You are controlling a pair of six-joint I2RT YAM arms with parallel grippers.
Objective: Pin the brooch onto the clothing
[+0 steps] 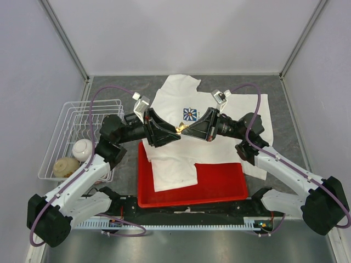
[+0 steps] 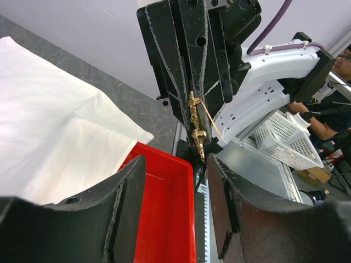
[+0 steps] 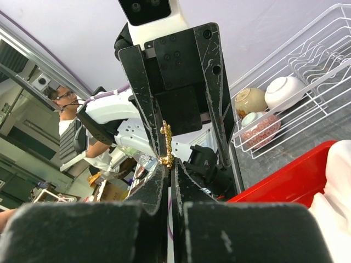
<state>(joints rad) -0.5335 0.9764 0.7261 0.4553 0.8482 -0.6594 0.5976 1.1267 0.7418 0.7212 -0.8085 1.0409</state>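
Pale lilac-white walls [image 1: 181,33] are closing in the cell on three sides, and aluminium frame posts [image 1: 62,35] are running up the two back corners. Soft, even light is washing over the speckled grey bench [image 1: 285,115]. At its left edge a white wire basket [image 1: 52,143] is sitting. Out beyond, in the right wrist view, a person in glasses [image 3: 66,101] is looking on.

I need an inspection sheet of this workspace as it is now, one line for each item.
Surface: grey table, red tray near the arms.
Job's things: white T-shirt spread flat, sleeve over the tray; gold brooch held over it.
Clutter: wire basket at left with bowls.
Claws: right claw shut on the brooch; left claw open, facing it.
Cables: purple cables looped along both arms.
Surroundings: pale walls; person with glasses beyond.
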